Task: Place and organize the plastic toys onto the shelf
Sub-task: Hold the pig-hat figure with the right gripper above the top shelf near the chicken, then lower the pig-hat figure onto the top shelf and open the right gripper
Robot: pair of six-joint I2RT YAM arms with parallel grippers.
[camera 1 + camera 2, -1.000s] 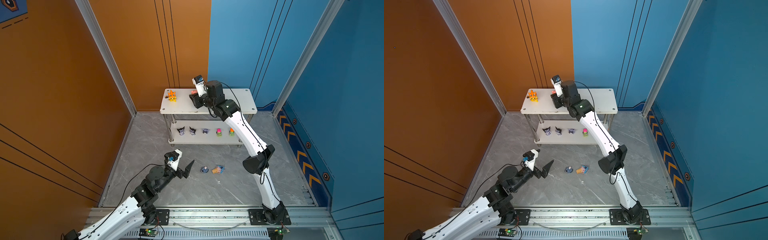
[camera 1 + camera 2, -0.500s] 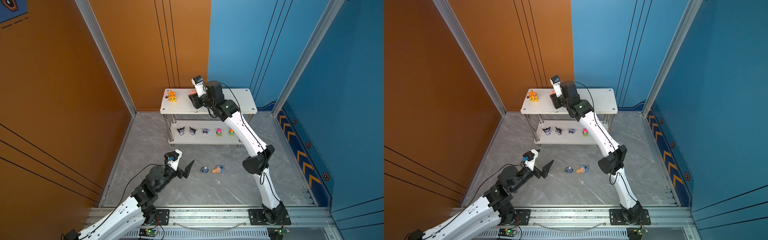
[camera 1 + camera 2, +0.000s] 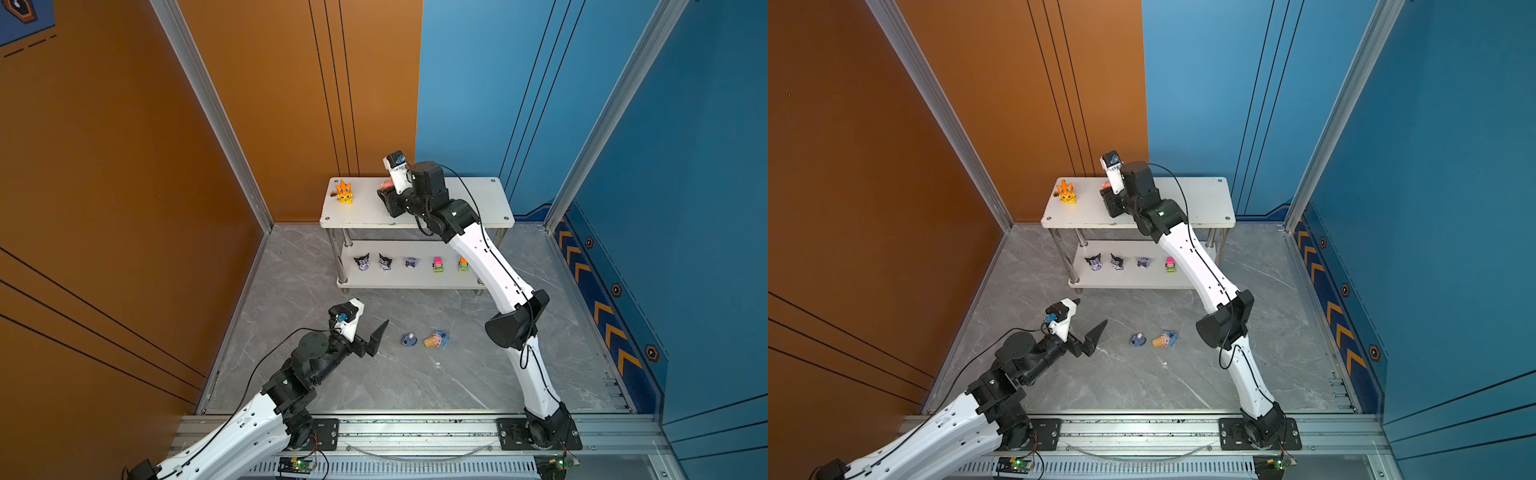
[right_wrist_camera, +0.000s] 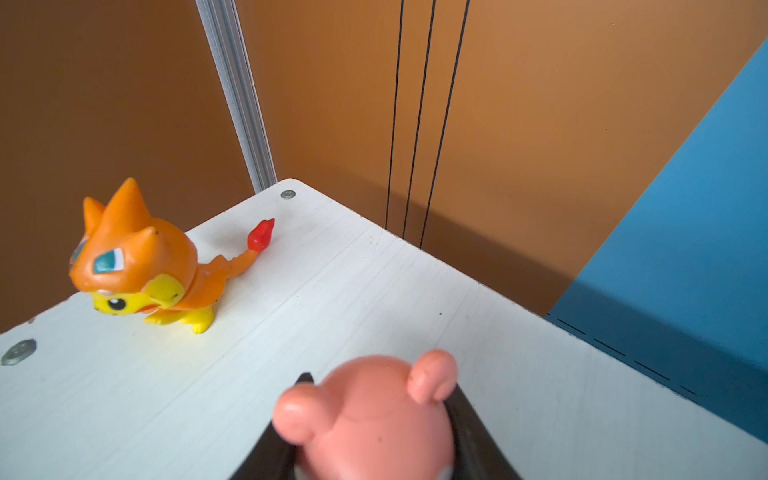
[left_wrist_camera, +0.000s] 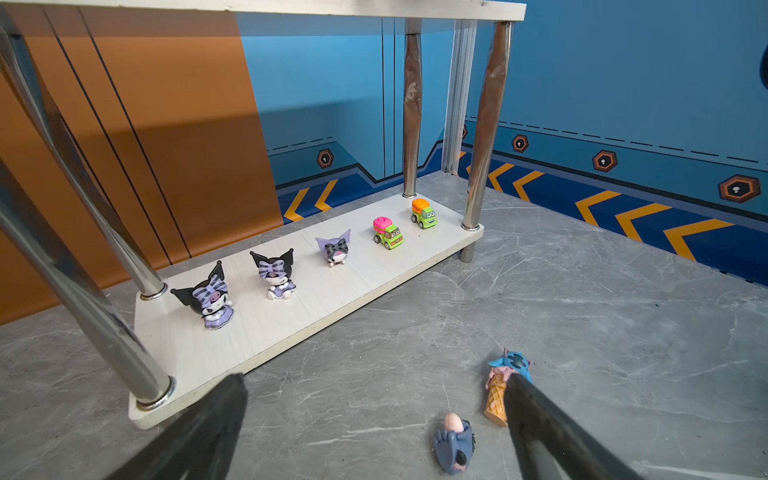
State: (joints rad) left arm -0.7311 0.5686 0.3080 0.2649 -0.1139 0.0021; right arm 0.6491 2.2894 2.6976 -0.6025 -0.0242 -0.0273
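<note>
While pinching pink bear (image 4: 374,419) at shelf (image 3: 478,203) top with right tool (image 4: 380,388), left tool (image 5: 374,376) wide, empty: six shelved, donkey (image 3: 409,339) and cone figure (image 3: 435,338) on floor (image 3: 374,386).

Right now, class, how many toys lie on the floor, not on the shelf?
2. The grey-blue donkey lies on its side on the floor before the shelf; the blue figure on a cone lies beside it, not touching. The right arm hides some floor.
</note>
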